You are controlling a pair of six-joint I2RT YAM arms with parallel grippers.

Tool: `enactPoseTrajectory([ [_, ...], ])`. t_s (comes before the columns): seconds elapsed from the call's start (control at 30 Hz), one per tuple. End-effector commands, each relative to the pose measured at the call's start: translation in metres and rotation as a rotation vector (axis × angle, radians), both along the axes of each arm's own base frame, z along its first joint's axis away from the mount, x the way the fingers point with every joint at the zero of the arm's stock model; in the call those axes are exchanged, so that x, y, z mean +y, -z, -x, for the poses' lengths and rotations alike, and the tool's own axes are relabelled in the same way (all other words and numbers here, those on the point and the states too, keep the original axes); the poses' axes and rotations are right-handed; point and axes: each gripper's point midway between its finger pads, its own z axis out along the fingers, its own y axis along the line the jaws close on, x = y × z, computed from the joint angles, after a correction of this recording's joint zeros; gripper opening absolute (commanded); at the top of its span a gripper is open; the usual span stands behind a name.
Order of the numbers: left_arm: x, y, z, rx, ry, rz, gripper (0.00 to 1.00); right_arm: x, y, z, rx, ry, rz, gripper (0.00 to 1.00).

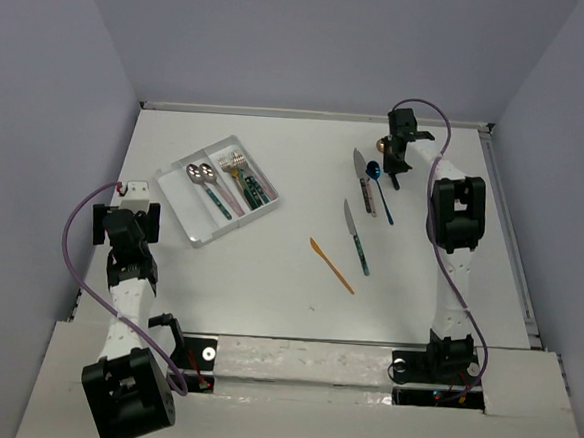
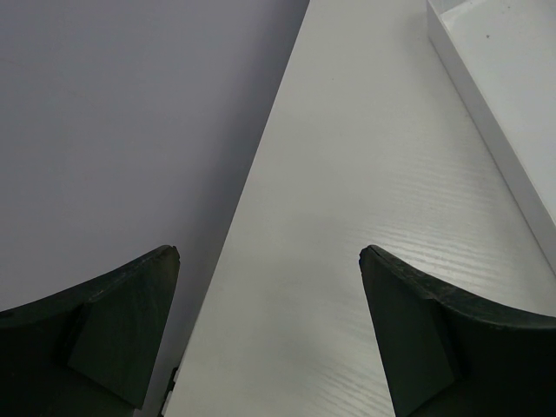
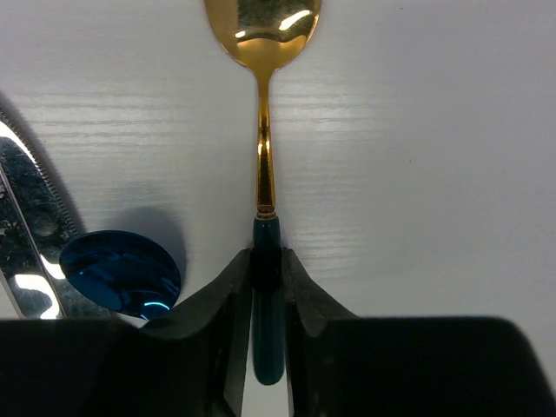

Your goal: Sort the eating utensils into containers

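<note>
My right gripper (image 3: pixel 267 261) is shut on the teal handle of a gold spoon (image 3: pixel 264 130) that lies on the table at the far right (image 1: pixel 381 143). Just left of it lie a blue spoon (image 3: pixel 122 274) and a silver knife (image 3: pixel 26 191). Nearer the middle are a teal-handled knife (image 1: pixel 356 239) and an orange knife (image 1: pixel 331 265). The clear three-compartment tray (image 1: pixel 187 215) sits at the left with spoons (image 1: pixel 207 179) and other utensils (image 1: pixel 246 183) in it. My left gripper (image 2: pixel 269 252) hangs open with nothing in it near the table's left edge, and the tray's wall (image 2: pixel 486 113) shows ahead of it.
The table's left edge drops away beside the left gripper (image 1: pixel 125 202). A raised rim (image 1: pixel 511 234) runs along the table's right side, close to the right arm (image 1: pixel 456 215).
</note>
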Motion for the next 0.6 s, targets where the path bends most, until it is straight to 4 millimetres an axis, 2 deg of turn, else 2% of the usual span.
enactPoseTrajectory([
  [0.0,0.004,-0.012,-0.003,-0.048,-0.011,-0.025,0.99,-0.001,0.02,0.015,0.094,-0.032,0.022,0.05],
  [0.03,0.004,-0.012,-0.003,-0.05,-0.011,-0.026,0.99,-0.002,0.019,0.014,0.09,-0.032,0.022,0.0],
  [0.2,0.004,-0.013,-0.002,-0.051,-0.011,-0.027,0.99,-0.01,-0.01,0.009,0.029,0.005,0.054,0.0],
  [0.23,0.004,-0.012,-0.003,-0.05,-0.01,-0.026,0.99,-0.013,-0.03,0.006,-0.014,0.026,0.061,0.0],
  [0.27,0.004,-0.012,-0.003,-0.05,-0.01,-0.026,0.99,-0.014,-0.041,0.004,-0.04,0.039,0.061,0.0],
  [0.3,0.004,-0.012,-0.003,-0.05,-0.01,-0.026,0.99,-0.004,-0.068,0.002,-0.101,0.035,0.06,0.0],
  [0.33,0.004,-0.013,-0.003,-0.053,-0.011,-0.027,0.99,0.003,-0.078,0.003,-0.126,0.024,0.06,0.0],
  [0.4,0.004,-0.013,-0.003,-0.052,-0.013,-0.026,0.99,0.026,-0.105,0.004,-0.197,-0.017,0.051,0.0],
  [0.47,0.005,-0.012,-0.002,-0.05,-0.016,-0.026,0.99,0.089,-0.162,0.011,-0.359,-0.129,0.026,0.0],
  [0.5,0.005,-0.012,-0.002,-0.051,-0.017,-0.027,0.99,0.091,-0.166,0.008,-0.378,-0.128,0.02,0.0],
  [0.53,0.005,-0.014,-0.002,-0.054,-0.017,-0.028,0.99,0.132,-0.187,0.02,-0.43,-0.195,0.011,0.0],
  [0.57,0.005,-0.013,-0.002,-0.053,-0.017,-0.028,0.99,0.156,-0.197,0.026,-0.459,-0.232,-0.005,0.0],
])
